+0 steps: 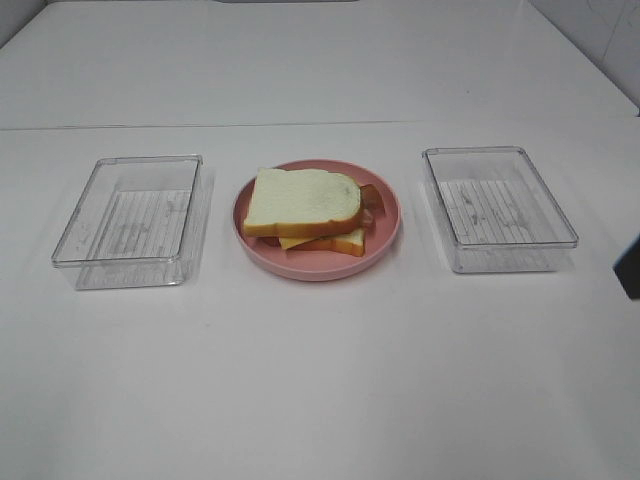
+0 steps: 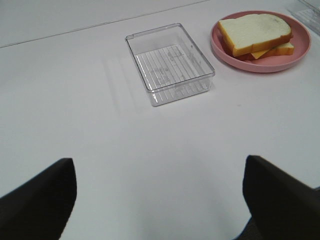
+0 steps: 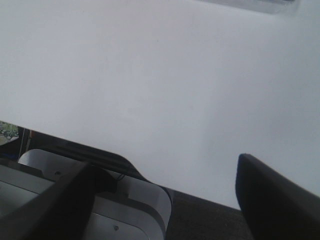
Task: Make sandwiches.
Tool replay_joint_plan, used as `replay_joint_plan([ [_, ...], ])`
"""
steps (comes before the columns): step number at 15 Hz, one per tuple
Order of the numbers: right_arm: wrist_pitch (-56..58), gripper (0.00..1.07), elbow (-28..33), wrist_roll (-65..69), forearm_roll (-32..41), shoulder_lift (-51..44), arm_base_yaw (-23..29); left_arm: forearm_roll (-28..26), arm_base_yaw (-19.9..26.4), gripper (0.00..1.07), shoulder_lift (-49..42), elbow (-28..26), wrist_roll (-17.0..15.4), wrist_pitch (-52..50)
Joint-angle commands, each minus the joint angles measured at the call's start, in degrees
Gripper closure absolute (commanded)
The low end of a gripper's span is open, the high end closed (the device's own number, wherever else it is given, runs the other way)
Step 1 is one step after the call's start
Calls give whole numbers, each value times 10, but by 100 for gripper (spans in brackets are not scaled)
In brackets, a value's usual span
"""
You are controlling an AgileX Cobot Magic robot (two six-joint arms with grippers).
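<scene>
One stacked sandwich (image 1: 303,205) lies on the round pink plate (image 1: 320,268) at the table's middle. Its top is a white bread slice with an orange-brown crust. Yellow cheese and a reddish-brown strip peek out above a lower slice. The left wrist view shows the same sandwich (image 2: 255,31) on the plate (image 2: 300,57), far from my left gripper (image 2: 160,170), which is open and empty over bare table. My right gripper (image 3: 165,167) is open and empty too, hovering above the table's front edge. Only a dark piece of the right arm (image 1: 630,268) shows in the high view.
A clear plastic tray (image 1: 130,215) stands left of the plate and shows again in the left wrist view (image 2: 170,62). A second clear tray (image 1: 497,205) stands right of the plate. Both look empty. Beyond the table's edge, grey-white equipment (image 3: 125,210) shows.
</scene>
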Motion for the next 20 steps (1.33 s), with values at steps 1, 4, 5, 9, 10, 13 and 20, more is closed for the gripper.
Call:
replay_joint_plan([
  [1,6,33,117,6,-23,-157,1,-5,0,21,1,1,0,-6],
  [4,-9,33,190,6,-56,-282,1,-5,0,21,1,1,-1,-6],
  [5,-11,33,191,5,-56,-324,1,-5,0,21,1,1,-1,-6],
  [9,-18,33,196,-59,-42,-456,1,-5,0,21,1,1,0,-6],
  [10,-19,33,196,-61,-34,-474,1,-5,0,21,1,1,0,-6],
  [13,-19,33,196,-56,-28,-484,1,-5,0,21,1,1,0,-6],
  [20,-18,33,196,-56,-25,-493,-10,-3,58,21,-1,1,0,-6],
])
